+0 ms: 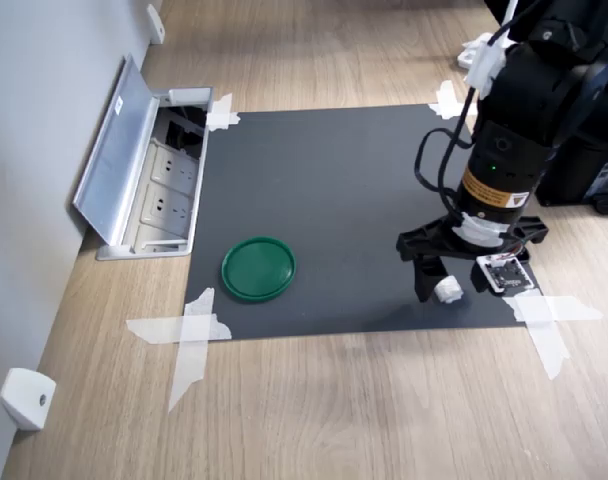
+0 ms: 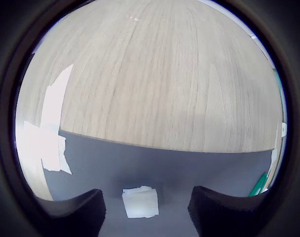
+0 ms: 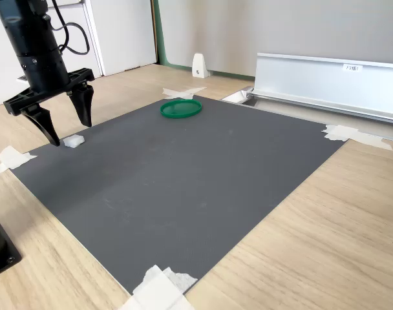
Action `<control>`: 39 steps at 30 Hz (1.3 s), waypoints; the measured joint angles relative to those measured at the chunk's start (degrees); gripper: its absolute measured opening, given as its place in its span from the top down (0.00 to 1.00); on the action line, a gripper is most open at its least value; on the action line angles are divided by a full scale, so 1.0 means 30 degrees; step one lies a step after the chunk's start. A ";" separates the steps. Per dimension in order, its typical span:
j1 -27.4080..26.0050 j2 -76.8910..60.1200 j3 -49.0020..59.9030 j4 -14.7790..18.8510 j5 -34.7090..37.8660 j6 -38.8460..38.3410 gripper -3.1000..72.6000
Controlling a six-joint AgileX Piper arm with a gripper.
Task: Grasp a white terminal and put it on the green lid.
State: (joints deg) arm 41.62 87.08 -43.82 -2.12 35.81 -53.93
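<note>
So the black robot gripper [image 1: 443,285] is hanging nose-down over the near right corner of the dark grey rectangular mat [image 1: 334,190] as the first exterior view shows it, jaws spread wide and holding nothing. The tiny white cube-ish plastic terminal [image 1: 446,290] sits on the mat right between the two fingers, and in the wrist view you can see the terminal [image 2: 140,202] in the gap with dark mat on both sides of it, so neither finger [image 2: 76,211] is touching it. In the second exterior view the fingertips are just above the mat, straddling the terminal [image 3: 73,140], which lies close to the mat's edge at the second exterior view's left. The flat round dark-green plastic lid [image 1: 258,268] is well apart from all this, lying flat on the mat near the front edge toward the first exterior view's left, not far from the crossed white tape strips [image 1: 189,330] pinning that corner. More white tape holds down the other corners. Beyond the mat's left edge in the first exterior view there's an open silver metal floor socket box [image 1: 144,175] with its lid flipped up, and a small white wedge-shaped plastic piece [image 1: 26,397] sits on the light wooden tabletop [image 1: 364,410] near the wall.
</note>
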 joint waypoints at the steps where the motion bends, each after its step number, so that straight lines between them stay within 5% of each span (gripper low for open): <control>1: 0.0000 0.0000 0.0000 0.0007 0.0000 0.0055 0.02; 26: 0.0000 0.0417 0.0868 -0.0848 -0.0592 -0.0084 0.05; 31: 0.0000 0.0452 0.0868 -0.0767 -0.0308 -0.0084 0.18; 37: 0.0027 0.0512 0.0868 -0.0550 0.0009 -0.0084 0.57; 39: 0.0027 0.0509 0.0868 -0.0569 0.0009 -0.0084 0.61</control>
State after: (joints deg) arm 41.70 88.60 -41.22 -3.83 35.84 -54.19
